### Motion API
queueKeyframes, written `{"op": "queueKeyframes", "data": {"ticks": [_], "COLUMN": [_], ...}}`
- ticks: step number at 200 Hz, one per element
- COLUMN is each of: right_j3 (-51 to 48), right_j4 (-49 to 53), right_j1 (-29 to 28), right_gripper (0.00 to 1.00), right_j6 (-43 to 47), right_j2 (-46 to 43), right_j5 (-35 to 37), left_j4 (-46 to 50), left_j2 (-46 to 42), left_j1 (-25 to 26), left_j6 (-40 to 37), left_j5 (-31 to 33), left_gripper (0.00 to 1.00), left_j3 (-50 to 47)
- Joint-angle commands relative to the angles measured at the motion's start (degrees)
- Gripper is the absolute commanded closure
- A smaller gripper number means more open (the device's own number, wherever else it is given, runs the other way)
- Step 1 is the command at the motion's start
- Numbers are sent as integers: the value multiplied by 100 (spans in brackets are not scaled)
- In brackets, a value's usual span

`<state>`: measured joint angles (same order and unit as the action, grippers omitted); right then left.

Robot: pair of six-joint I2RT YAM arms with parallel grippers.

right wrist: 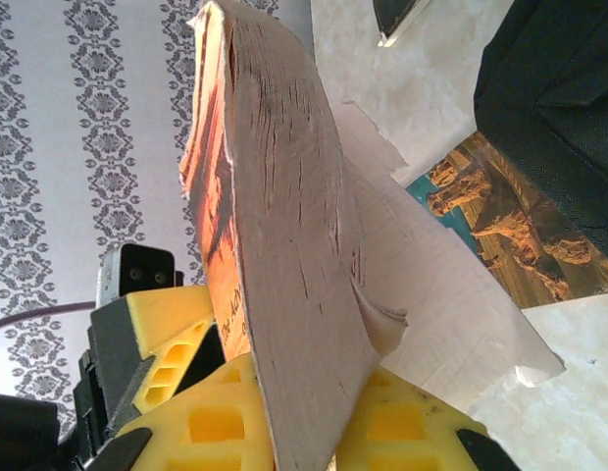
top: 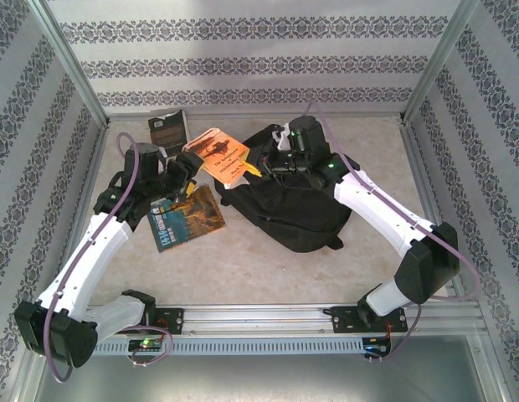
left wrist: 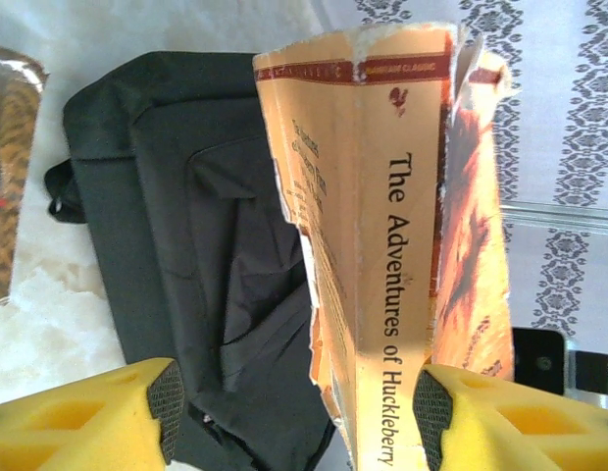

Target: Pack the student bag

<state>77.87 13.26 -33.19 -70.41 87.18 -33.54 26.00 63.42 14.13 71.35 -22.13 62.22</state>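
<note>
The student bag [top: 297, 209] is a large black backpack lying in the middle of the table, also seen in the left wrist view [left wrist: 186, 216] and the right wrist view [right wrist: 559, 88]. A worn orange paperback [top: 219, 155], "The Adventures of Huckleberry...", hangs in the air just left of the bag's top. My right gripper [top: 264, 163] is shut on the paperback's page edge [right wrist: 284, 245], its fingers [right wrist: 304, 432] pinching the pages. My left gripper [left wrist: 294, 417] straddles the spine [left wrist: 382, 196]. One pad [left wrist: 431, 412] touches the spine. The other pad [left wrist: 167, 412] stands well apart.
A blue and brown book [top: 186, 216] lies flat on the table under my left gripper [top: 186, 172], left of the bag. A dark book [top: 167, 128] lies at the back left. Patterned walls and metal frame posts close in the table on three sides.
</note>
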Motion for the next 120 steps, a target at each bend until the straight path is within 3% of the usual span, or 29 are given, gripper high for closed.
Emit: {"op": "queueKeyframes", "data": {"ticks": [1, 64, 96, 120], "right_j3": [-122, -340, -334, -325], "right_j4": [-271, -167, -224, -329], "right_j1": [-135, 152, 234, 243], "right_gripper": [100, 100, 100, 100], "right_j6": [1, -6, -43, -60], "right_j2": [-321, -588, -643, -620], "right_j5": [-771, -781, -892, -1139], "left_j4": [-896, -655, -438, -499], "left_j2": [69, -117, -127, -94], "left_j1": [-34, -41, -33, -34], "left_j6": [30, -142, -258, -276], "left_j5": [-151, -197, -234, -180], "left_gripper": [34, 34, 22, 24], "left_j3": [420, 564, 592, 568]}}
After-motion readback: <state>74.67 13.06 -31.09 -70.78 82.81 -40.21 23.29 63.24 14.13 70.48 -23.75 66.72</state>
